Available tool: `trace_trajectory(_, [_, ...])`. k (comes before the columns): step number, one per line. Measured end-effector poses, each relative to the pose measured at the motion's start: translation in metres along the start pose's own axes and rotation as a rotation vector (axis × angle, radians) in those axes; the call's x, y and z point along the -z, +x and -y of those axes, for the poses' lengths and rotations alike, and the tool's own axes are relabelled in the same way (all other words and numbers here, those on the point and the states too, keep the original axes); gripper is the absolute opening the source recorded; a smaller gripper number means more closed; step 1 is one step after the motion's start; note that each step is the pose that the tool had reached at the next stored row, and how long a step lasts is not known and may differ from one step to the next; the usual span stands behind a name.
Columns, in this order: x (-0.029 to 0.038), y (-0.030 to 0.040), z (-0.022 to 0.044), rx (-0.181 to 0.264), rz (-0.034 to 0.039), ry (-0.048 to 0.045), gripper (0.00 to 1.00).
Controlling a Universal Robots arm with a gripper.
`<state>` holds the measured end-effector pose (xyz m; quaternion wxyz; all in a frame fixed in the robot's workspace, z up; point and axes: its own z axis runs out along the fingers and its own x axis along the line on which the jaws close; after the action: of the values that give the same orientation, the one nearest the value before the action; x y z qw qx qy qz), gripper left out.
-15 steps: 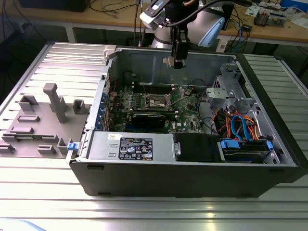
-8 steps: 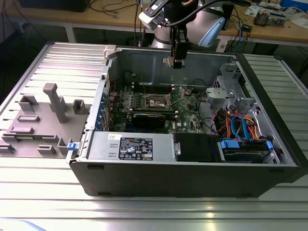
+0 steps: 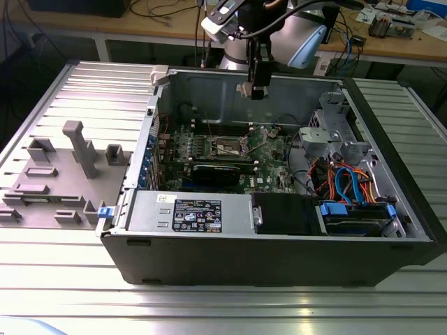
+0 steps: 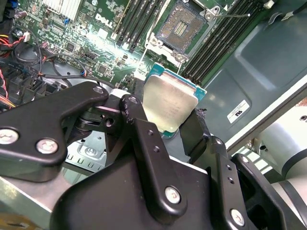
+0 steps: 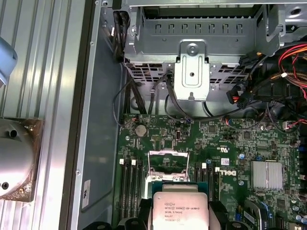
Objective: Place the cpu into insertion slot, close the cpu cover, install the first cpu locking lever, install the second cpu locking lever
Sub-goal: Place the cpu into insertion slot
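Observation:
My gripper (image 3: pixel 255 89) hangs above the open computer case, over its board. It is shut on the cpu (image 4: pixel 169 103), a small square chip with a dull silver top, held by its edges between the black fingers (image 4: pixel 136 115). In the first wrist view the cpu (image 5: pixel 180 211) sits well above the green board (image 5: pixel 249 143). The insertion slot (image 4: pixel 184 24) lies bare below, its dark pin field showing inside a silver rim; it is also on the board in the exterior view (image 3: pixel 227 145). The cpu cover (image 5: pixel 168 163) stands raised. A thin locking lever (image 4: pixel 232 15) is swung out beside the slot.
Long black memory slots (image 4: pixel 216 45) flank the socket. A black card (image 3: pixel 220 171) lies across the board nearer the camera. A silver drive cage (image 5: pixel 192 43), bundled cables (image 3: pixel 346 185) and the case walls (image 3: pixel 209 84) ring the board. A grey fixture (image 3: pixel 80 146) stands outside, at the exterior view's left.

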<state>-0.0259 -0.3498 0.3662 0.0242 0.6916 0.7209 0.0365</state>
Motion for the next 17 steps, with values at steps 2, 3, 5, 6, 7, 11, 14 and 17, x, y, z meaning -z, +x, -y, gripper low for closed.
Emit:
trace_trajectory(2, [0.0000,0.0000,0.0000,-0.002,0.0002,0.0000,0.54])
trace_trajectory(3, [0.0001,-0.0001,0.0000,-0.012,0.0012,-0.0001,0.54])
trace_trajectory(5, [-0.0001,0.0000,0.0000,-0.034,0.0029,-0.0006,0.54])
trace_trajectory(6, [-0.0002,0.0000,0.0000,-0.047,0.0041,-0.0007,0.54])
trace_trajectory(7, [-0.0006,0.0000,0.0001,-0.064,0.0055,-0.0010,0.54])
trace_trajectory(11, [-0.0015,0.0001,0.0017,-0.090,0.0078,-0.0010,0.54])
trace_trajectory(14, [-0.0038,0.0007,0.0052,-0.089,0.0076,-0.0010,0.54])
trace_trajectory(17, [-0.0069,0.0013,0.0094,-0.077,0.0067,-0.0007,0.54])
